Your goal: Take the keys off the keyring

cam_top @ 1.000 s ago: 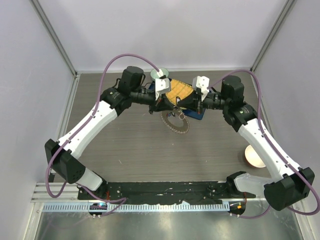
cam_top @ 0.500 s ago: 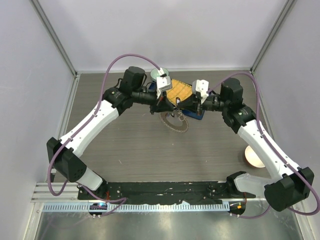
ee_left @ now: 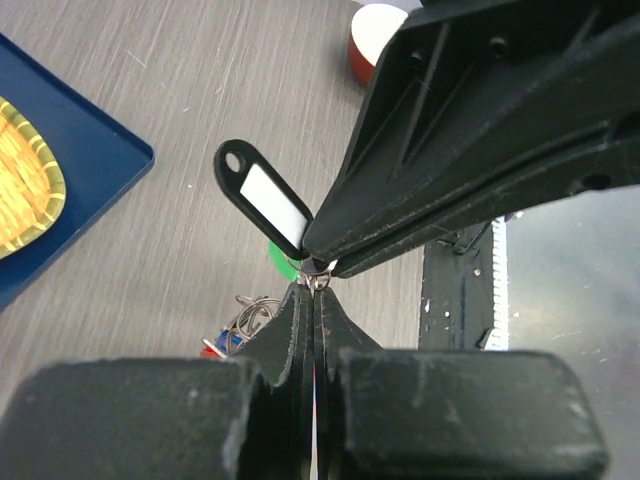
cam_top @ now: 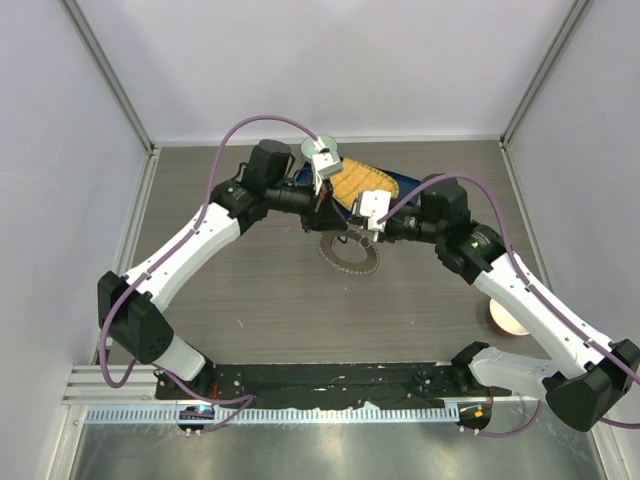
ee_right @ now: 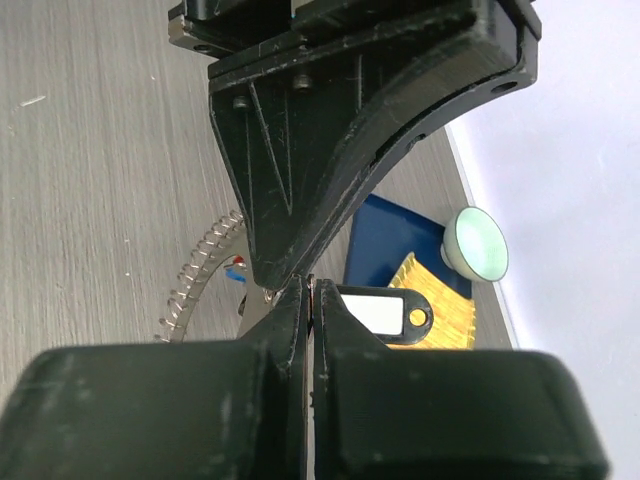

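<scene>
The keyring (cam_top: 350, 255), a wide ring fringed with small silvery wire loops, lies just below both grippers; its arc (ee_right: 200, 270) also shows in the right wrist view. My left gripper (cam_top: 335, 215) (ee_left: 315, 285) is shut, pinching a small wire ring at its tips. Tip to tip against it, my right gripper (cam_top: 356, 229) (ee_right: 310, 285) is shut on a black key tag (ee_left: 265, 195) (ee_right: 385, 315) with a white label. A bunch of keys (ee_left: 240, 320) with red and blue heads hangs below the left fingers. Whether the keyring rests on the table is unclear.
A blue tray (cam_top: 400, 183) with a yellow mat (cam_top: 358, 182) lies behind the grippers. A pale green bowl (cam_top: 312, 148) stands at the back. A small cream bowl (cam_top: 508, 313) sits at the right near the right arm. Walls close in left, right and back.
My right gripper has turned a little and is still at the left gripper's tips. The left gripper has barely moved. The keyring has shifted slightly nearer.
</scene>
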Robot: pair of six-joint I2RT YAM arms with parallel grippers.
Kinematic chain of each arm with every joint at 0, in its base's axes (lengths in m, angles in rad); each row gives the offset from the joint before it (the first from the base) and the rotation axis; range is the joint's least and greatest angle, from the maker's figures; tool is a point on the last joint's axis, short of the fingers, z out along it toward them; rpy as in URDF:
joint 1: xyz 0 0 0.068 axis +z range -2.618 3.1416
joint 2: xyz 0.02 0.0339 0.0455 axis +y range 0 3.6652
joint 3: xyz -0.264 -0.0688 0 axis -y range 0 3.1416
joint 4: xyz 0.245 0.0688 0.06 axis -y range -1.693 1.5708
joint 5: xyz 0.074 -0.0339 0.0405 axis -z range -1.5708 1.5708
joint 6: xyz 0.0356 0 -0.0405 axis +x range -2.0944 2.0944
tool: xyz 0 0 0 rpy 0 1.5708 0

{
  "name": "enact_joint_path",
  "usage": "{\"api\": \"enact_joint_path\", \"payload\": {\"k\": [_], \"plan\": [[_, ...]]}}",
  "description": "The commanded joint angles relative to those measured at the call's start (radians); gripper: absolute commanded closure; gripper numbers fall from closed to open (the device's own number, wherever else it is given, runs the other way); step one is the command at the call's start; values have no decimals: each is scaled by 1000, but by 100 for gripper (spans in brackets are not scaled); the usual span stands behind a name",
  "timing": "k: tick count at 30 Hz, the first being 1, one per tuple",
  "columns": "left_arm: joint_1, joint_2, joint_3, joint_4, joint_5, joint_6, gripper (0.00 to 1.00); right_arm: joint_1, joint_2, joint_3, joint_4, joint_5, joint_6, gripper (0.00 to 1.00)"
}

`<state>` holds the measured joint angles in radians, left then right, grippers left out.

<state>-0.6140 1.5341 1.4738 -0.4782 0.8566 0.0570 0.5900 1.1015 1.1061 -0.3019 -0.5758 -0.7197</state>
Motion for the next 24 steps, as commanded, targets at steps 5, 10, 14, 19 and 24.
{"api": "enact_joint_path", "payload": {"k": [5, 10, 14, 19, 24], "plan": [[-43, -75, -90, 386, 47, -269, 98, 120, -38, -32, 129, 131, -66, 99], [-38, -121, -118, 273, 32, -174, 58, 120, -51, -51, 119, 122, -138, 99], [-10, -169, -124, 162, 32, -77, 53, 120, -45, -31, 90, 84, -210, 99], [59, -233, -121, 53, 146, -7, 52, 120, -17, 11, 50, 79, -264, 99], [99, -284, -130, -8, 138, 29, 53, 119, -15, 58, 17, 54, -297, 99]]}}
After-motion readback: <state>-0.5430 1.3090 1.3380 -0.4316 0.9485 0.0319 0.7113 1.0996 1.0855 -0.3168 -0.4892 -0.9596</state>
